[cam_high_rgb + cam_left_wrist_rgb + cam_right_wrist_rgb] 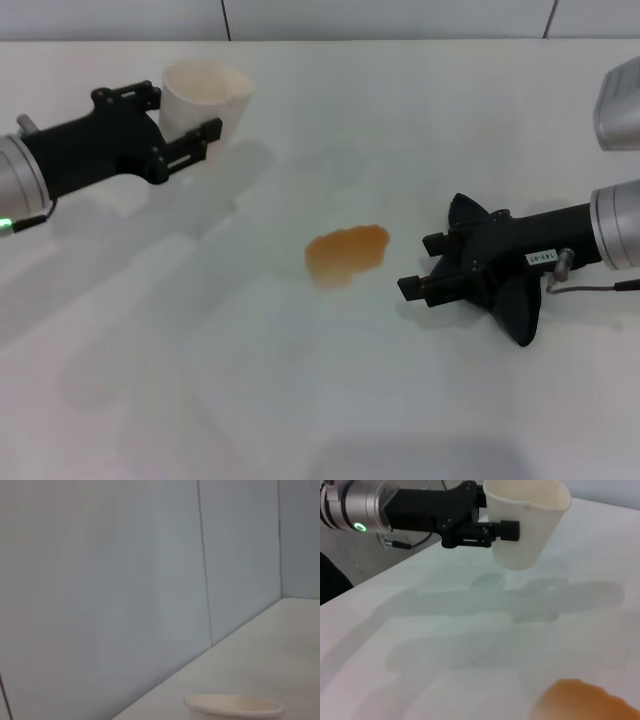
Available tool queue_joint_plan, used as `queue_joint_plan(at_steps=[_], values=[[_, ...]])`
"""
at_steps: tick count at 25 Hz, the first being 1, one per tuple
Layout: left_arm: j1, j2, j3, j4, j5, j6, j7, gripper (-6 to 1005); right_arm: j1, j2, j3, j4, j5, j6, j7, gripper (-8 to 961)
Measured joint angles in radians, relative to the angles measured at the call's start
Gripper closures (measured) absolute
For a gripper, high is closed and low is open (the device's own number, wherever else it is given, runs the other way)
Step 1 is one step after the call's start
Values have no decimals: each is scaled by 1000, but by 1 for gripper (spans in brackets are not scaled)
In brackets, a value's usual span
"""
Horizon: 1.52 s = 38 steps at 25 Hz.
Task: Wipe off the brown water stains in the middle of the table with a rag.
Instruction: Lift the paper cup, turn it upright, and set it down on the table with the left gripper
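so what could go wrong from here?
1. The right hand is open above the rag, so a swipe at the brown water stains may drag bare fingers through them instead of cloth.
2. The left hand holds the cup off the table; any leftover liquid could drip.

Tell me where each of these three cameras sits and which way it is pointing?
Head view: from the robot's head, looking down at the white table; shows the stain, the left gripper holding a white cup, and the right gripper above the black rag.
Left wrist view: on the left arm, facing the wall; only the cup's rim shows, none of the robot.
Right wrist view: on the right arm, facing across the table at the left gripper and cup.
Shared: all three show the cup.
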Motion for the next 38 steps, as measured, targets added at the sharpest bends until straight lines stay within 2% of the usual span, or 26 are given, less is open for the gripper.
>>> queue_joint_plan(at_steps=[8, 13, 20, 28, 38], values=[[16, -8, 10, -75, -31, 12, 115, 440, 4, -4, 2, -31, -2, -16, 7, 163], [56, -8, 52, -78, -83, 21, 164, 440, 19, -7, 34, -57, -8, -56, 11, 163], [95, -8, 54, -106, -128, 20, 274, 440, 27, -7, 53, -61, -19, -65, 14, 163], [81, -4, 48, -216, -213, -4, 453, 439, 39, -4, 46, -69, -58, -67, 44, 163], [24, -5, 48, -324, -255, -41, 567, 439, 48, -4, 34, -68, -72, -72, 54, 163]])
